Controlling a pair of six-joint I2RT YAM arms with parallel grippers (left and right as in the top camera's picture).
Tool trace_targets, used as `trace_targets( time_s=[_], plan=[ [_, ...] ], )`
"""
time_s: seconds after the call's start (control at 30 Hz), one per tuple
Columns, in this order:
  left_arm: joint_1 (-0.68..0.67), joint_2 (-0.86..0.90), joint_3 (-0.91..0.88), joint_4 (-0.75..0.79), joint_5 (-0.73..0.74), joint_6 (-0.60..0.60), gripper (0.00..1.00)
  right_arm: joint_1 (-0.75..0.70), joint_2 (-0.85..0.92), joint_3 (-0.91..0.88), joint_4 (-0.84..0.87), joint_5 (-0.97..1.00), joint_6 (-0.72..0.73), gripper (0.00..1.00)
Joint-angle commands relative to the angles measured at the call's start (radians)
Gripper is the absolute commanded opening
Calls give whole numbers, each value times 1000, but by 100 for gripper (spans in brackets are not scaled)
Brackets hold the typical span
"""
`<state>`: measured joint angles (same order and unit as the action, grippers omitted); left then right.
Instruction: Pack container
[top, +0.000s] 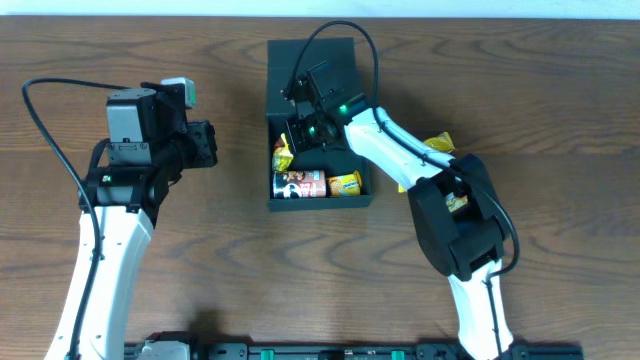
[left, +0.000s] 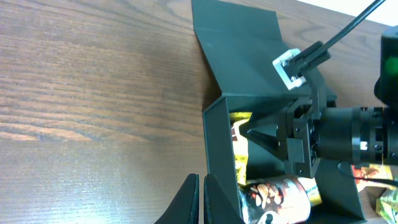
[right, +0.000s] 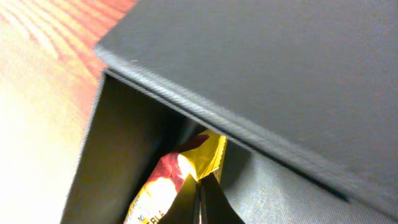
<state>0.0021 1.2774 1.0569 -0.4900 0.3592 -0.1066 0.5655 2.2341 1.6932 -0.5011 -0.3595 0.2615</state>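
Observation:
The dark grey container (top: 271, 190) stands open at mid-table, its flap lid (top: 310, 60) laid back. Inside lie a snack can (top: 300, 184), a yellow packet (top: 346, 183) and a red-and-yellow packet (top: 283, 155) standing at the left. My right gripper (top: 298, 138) reaches down into the box. In the right wrist view its fingertips (right: 199, 183) are pressed together on the top corner of that red-and-yellow packet (right: 165, 186), under the lid (right: 280, 81). My left gripper (top: 212, 143) hovers left of the box, shut and empty (left: 202, 186), close to the outer wall (left: 217, 149).
More yellow snack packets (top: 438, 145) lie on the wooden table to the right of the box, partly hidden under the right arm. The right arm's cable (top: 340, 35) arcs over the lid. The can (left: 273, 196) lies near the box's front wall.

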Motion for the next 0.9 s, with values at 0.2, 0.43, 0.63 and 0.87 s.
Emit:
trace_targets(
  time_s=[0.2, 0.43, 0.63, 0.87],
  plan=[
    [4, -10, 6, -8, -11, 25, 6, 18, 11, 6, 15, -85, -129, 25],
    [4, -10, 6, -8, -12, 26, 6, 7, -18, 16, 14, -108, -127, 40],
    [4, -10, 6, -8, -12, 26, 6, -30, -166, 28, -24, -108, -129, 45],
    [4, -10, 6, -11, -12, 33, 6, -141, -449, 28, -197, 29, -140, 67]
  ],
)
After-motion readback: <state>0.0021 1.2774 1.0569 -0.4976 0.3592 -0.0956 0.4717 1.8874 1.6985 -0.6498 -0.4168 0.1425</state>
